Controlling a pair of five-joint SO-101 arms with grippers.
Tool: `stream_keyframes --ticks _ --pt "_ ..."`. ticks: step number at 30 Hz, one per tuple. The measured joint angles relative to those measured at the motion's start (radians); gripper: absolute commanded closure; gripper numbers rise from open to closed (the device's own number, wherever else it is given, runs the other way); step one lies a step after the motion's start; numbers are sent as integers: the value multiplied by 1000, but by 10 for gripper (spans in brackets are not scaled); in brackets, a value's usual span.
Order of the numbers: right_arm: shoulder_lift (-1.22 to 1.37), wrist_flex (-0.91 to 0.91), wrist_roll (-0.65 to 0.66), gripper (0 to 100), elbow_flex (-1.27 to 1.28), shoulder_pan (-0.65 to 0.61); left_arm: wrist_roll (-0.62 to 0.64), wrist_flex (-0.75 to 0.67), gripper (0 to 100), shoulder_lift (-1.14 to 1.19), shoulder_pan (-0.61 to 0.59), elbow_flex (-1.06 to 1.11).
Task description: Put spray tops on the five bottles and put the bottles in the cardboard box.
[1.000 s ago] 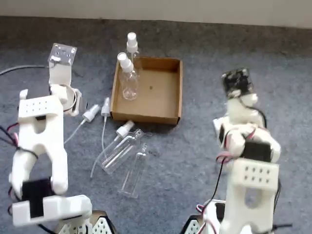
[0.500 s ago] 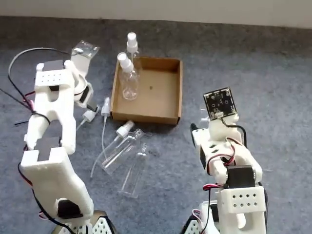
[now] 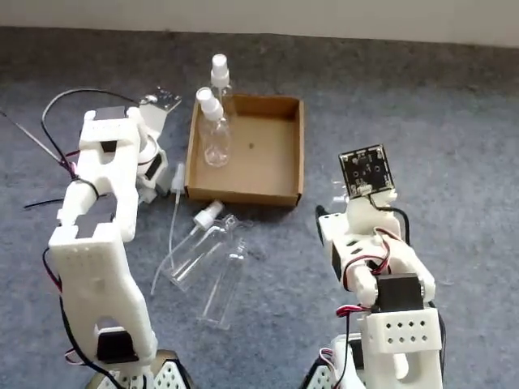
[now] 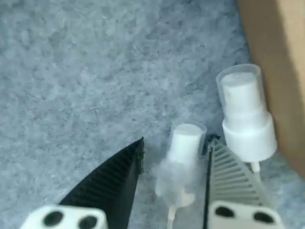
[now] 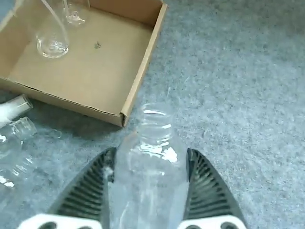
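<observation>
My left gripper (image 4: 174,148) is open low over the carpet, with a white spray top (image 4: 183,162) between its black and grey fingers. A second spray top (image 4: 245,114) lies beside it, close to the cardboard box (image 3: 296,154) wall. In the high view the left gripper (image 3: 152,190) is at the box's left side. My right gripper (image 5: 150,157) is shut on a clear bottle (image 5: 150,143) that has no top, held upright just off the box's near right corner. Two topped bottles (image 3: 212,121) stand at the box's far left.
Two bare bottles (image 3: 225,284) lie on the grey carpet in front of the box. A spray top's thin tube (image 3: 172,219) trails beside them. Black cables (image 3: 49,121) loop left of the left arm.
The left arm swung in from the left and came down over the spray tops beside the box. The right arm shifted left toward the box's near corner with its bottle, then held still.
</observation>
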Motion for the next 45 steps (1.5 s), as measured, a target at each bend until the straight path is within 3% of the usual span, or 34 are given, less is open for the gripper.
stream_keyframes --ticks 6,13,20,29,38,45 --pt "0 0 0 989 0 0 25 3 976 31 5 -28" --pt "0 0 0 992 6 0 61 8 994 34 -63 -64" --pt "0 0 0 992 6 0 101 233 994 6 -235 -236" --pt "0 0 0 992 6 0 101 442 994 -321 -350 -307" --pt "0 -6 -20 993 6 -9 101 459 994 -775 -313 -72" --pt "0 -193 -114 993 6 -178 109 460 994 -1174 -57 144"
